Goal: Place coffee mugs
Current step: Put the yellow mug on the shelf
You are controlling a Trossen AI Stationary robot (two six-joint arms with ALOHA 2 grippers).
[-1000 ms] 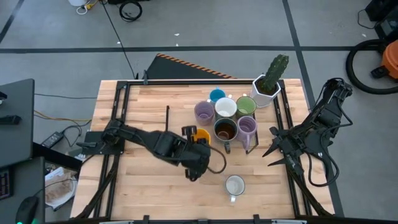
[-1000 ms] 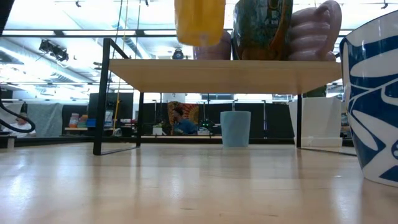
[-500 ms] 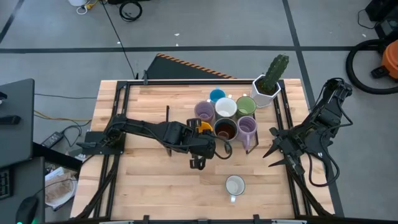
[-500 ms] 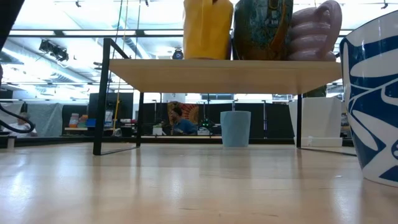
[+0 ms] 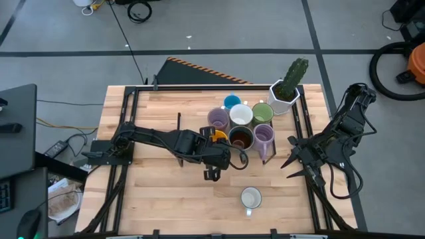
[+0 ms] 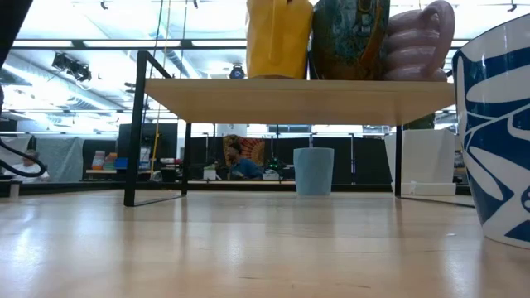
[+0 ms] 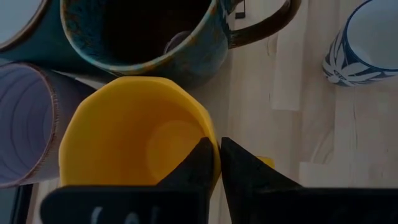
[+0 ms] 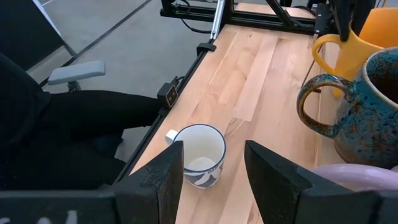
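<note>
Left gripper [image 7: 214, 163], fingers clamped on the orange ceramic mug's [image 7: 134, 134] rim, has lowered it onto the wooden shelf [image 6: 298, 101] beside the dark glazed mug [image 7: 146, 31]; release pending; right gripper [image 8: 211, 171] idle, fingers apart.

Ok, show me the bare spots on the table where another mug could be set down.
Bare wood lies along the table's left side, behind the left arm, and across the front, left of the lone white mug. It is crowded around the mug cluster, where the left hand pinches the orange mug beside the dark mug.
</note>
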